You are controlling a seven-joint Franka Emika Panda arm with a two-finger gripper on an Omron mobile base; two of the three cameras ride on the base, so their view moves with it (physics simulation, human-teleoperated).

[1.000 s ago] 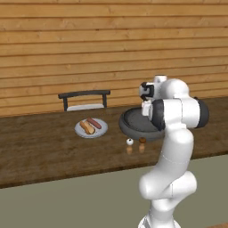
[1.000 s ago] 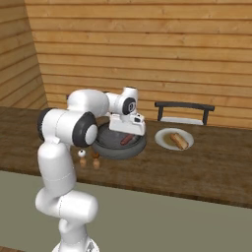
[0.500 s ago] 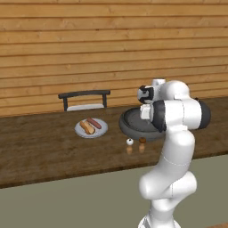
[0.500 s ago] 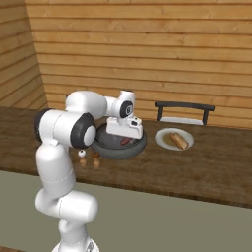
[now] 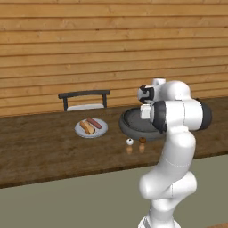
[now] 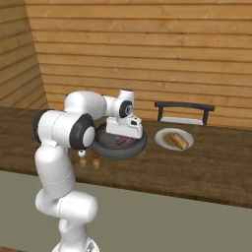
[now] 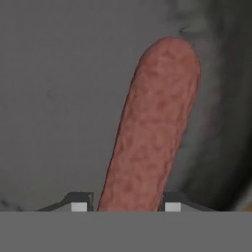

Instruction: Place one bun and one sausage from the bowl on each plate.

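Sausage (image 7: pixel 153 128) lies in the dark bowl (image 6: pixel 106 150) with my gripper (image 7: pixel 123 205) low over it, one finger on each side, jaws squeezing in but I cannot tell if they grip yet; next I lift it to a plate (image 5: pixel 79 130).

Dark wooden counter (image 5: pixel 40 151) across mid-frame, grey plate (image 5: pixel 91 129) left of centre, dark bowl (image 5: pixel 133 124) just right of it, two small shakers (image 5: pixel 135 146) in front — black chair (image 5: pixel 84 100) behind.
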